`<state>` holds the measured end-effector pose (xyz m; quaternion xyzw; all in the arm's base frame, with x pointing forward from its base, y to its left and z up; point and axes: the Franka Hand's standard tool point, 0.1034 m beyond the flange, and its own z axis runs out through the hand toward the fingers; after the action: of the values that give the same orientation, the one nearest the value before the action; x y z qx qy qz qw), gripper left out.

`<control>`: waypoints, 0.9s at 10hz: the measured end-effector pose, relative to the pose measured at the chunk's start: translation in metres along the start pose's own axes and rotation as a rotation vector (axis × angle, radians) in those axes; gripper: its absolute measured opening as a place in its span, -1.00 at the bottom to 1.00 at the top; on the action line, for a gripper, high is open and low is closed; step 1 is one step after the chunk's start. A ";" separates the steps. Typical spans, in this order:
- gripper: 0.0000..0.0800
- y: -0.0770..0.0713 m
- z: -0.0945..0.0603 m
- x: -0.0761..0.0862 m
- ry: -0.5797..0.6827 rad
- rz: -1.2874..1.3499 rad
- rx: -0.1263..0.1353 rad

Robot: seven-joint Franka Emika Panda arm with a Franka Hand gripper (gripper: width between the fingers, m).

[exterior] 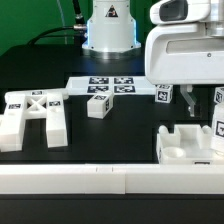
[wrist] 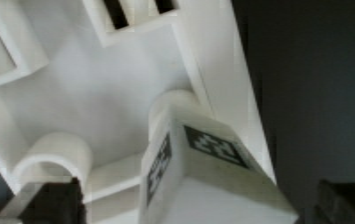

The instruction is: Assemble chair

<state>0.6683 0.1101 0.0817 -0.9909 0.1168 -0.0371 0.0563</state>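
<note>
We hold our claw (exterior: pixel 180 101) spread wide, clamped on nothing, above the leg (wrist: pixel 200 160) standing in the seat (exterior: pixel 186 145), likely for fixing there.

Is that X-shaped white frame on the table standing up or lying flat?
Lying flat. The X-braced frame rests on the black table with its crossed face turned upward and its two legs stretched along the surface.

Chair parts (exterior: pixel 33 115) look matte white plastic, smooth; table (exterior: pixel 110 130) matt black; robot body (exterior: pixel 185 55) seemingly glossy.
</note>
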 end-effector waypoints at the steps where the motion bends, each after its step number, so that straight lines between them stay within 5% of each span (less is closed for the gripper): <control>1: 0.62 0.000 0.000 0.000 0.002 -0.090 -0.007; 6: 0.62 0.004 0.000 0.002 0.002 -0.688 -0.081; 9: 0.62 0.000 0.000 0.000 -0.002 -0.772 -0.086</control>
<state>0.6685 0.1102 0.0815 -0.9635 -0.2631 -0.0497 -0.0035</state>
